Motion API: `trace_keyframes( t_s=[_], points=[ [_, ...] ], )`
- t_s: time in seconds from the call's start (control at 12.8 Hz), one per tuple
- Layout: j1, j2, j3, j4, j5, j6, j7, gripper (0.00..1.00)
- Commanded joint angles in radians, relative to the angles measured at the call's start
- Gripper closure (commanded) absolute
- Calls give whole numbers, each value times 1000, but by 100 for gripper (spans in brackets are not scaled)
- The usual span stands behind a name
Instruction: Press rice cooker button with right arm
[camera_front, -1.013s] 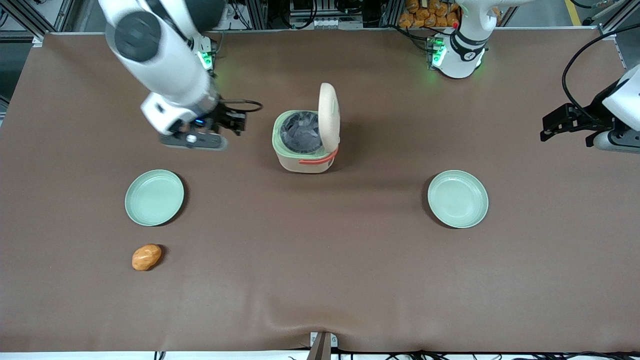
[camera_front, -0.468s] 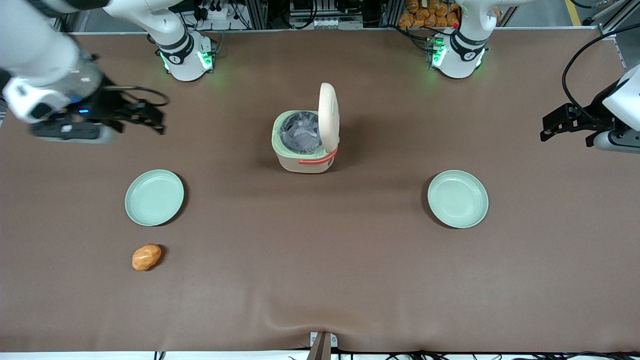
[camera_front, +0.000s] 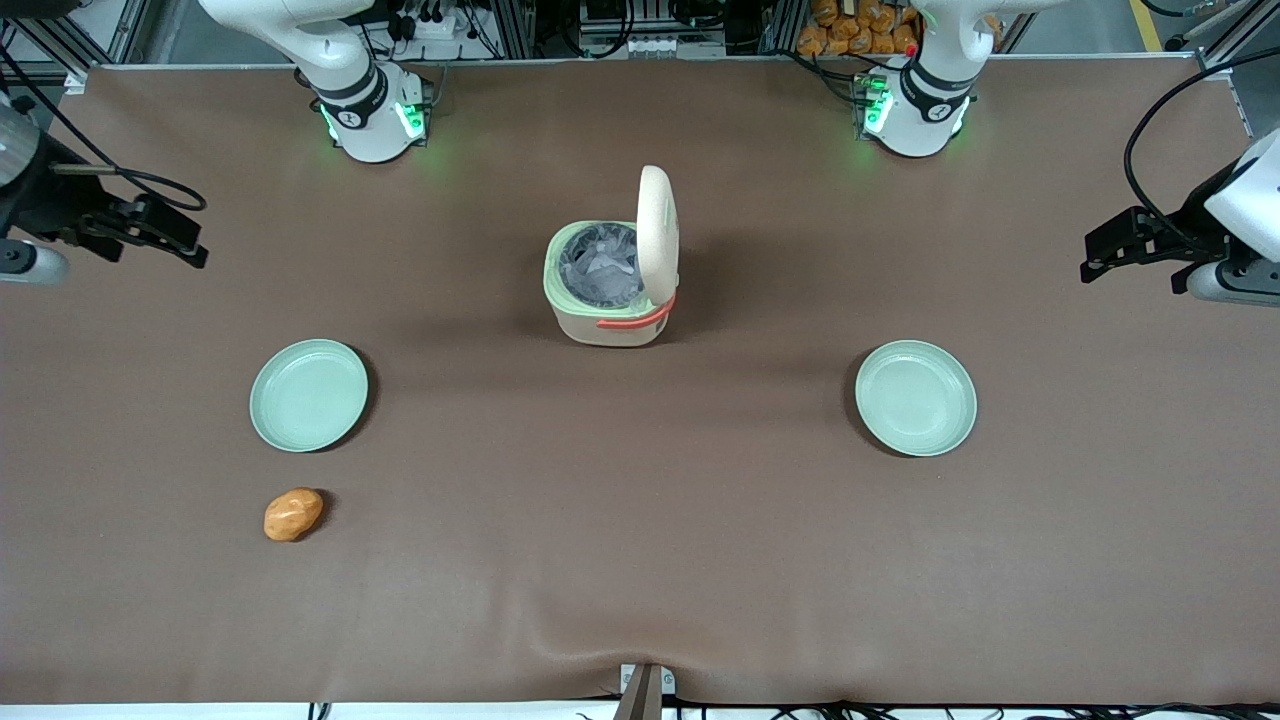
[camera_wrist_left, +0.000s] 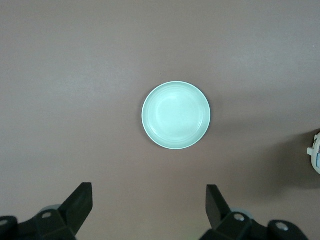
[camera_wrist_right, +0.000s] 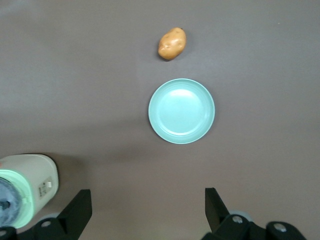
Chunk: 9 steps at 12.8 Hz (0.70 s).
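The rice cooker (camera_front: 610, 300) stands mid-table, beige with a coral handle band and pale green rim. Its lid (camera_front: 657, 232) stands upright and open, and the grey inner pot (camera_front: 598, 265) shows. In the right wrist view part of the cooker (camera_wrist_right: 25, 192) shows, with a small pale rectangular patch, the button (camera_wrist_right: 48, 184), on its beige body beside the rim. The right arm's gripper (camera_front: 185, 240) hangs far from the cooker, at the working arm's end of the table. It is open and empty (camera_wrist_right: 147, 200) above bare cloth.
A pale green plate (camera_front: 308, 395) (camera_wrist_right: 181, 111) lies nearer the front camera than the gripper. A potato (camera_front: 293, 514) (camera_wrist_right: 172, 43) lies nearer still. A second green plate (camera_front: 915, 398) (camera_wrist_left: 176, 115) lies toward the parked arm's end. Brown cloth (camera_front: 640, 560) covers the table.
The right arm has swung away from the cooker, from close beside it out to the working arm's end of the table. The cooker's lid stays open. Nothing else moved.
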Motion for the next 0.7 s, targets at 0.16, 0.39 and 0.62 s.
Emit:
trace_keyframes(
  t_s=[0.16,0.39,0.62],
  points=[
    [-48,-69,24,-77,-15,14,-53,0],
    [-50,-60,24,-60,-2,12,-54,0],
    [-48,-57,24,-52,-2,9,-54,0]
  ],
)
